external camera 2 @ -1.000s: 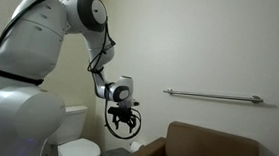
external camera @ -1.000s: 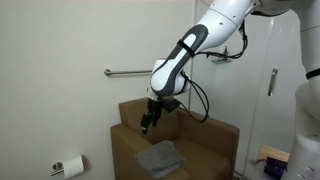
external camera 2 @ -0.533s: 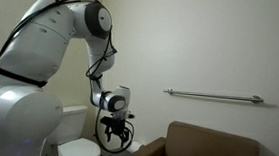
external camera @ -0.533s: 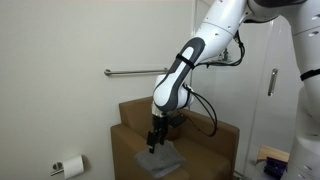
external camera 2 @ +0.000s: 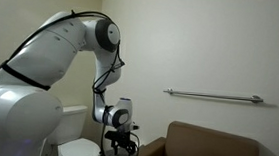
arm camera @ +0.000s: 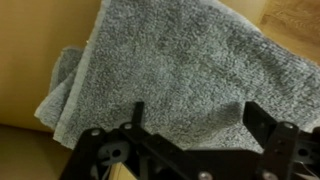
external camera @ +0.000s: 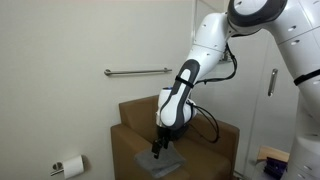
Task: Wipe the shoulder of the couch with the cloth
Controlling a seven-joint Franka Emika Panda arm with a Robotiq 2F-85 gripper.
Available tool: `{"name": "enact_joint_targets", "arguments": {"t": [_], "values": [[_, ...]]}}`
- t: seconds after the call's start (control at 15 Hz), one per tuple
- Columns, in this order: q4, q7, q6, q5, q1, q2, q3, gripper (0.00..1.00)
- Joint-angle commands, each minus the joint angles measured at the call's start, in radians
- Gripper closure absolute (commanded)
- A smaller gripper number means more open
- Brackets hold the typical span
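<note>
A white robot arm (external camera: 208, 45) bends down over a small, boxy, tan-brown couch (external camera: 222, 140) set against a plain pale wall (the room looks like a bathroom). A grey terry cloth (external camera: 165, 160) lies rumpled on an armrest, away from the top of the backrest. The jaws hang right at the cloth, spread wide and holding nothing; whether they touch it cannot be told. In the wrist view their dark fingertips (arm camera: 138, 115) frame the cloth's looped weave, one edge folded over at the left. A metal grab bar (external camera: 138, 71) runs along the wall above the couch. A white toilet paper roll (external camera: 70, 166) sits low on the wall, well apart.
</note>
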State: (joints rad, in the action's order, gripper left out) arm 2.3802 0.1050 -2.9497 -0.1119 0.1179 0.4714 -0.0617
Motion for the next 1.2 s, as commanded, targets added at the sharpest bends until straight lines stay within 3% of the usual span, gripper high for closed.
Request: {"name": "enact_joint_targets", "arguments": {"t": [0.0,0.13,0.33,0.4,0.47,0.6,1.13], "values": [[-0.033,-0.093,-0.027,0.078,0.055,0.074,0.053,0.0],[-0.05,-0.073,-0.042,0.053,0.005,0.111,-0.011,0.0],[-0.067,0.037,-0.081,-0.029,-0.205,0.159,-0.246,0.0],[-0.074,0.053,-0.081,-0.024,-0.241,0.18,-0.289,0.04],[-0.077,0.048,-0.075,-0.007,-0.243,0.192,-0.293,0.27],[-0.087,0.048,-0.049,0.015,-0.251,0.213,-0.293,0.32],[-0.124,0.007,0.113,0.067,-0.154,0.183,-0.12,0.81]]}}
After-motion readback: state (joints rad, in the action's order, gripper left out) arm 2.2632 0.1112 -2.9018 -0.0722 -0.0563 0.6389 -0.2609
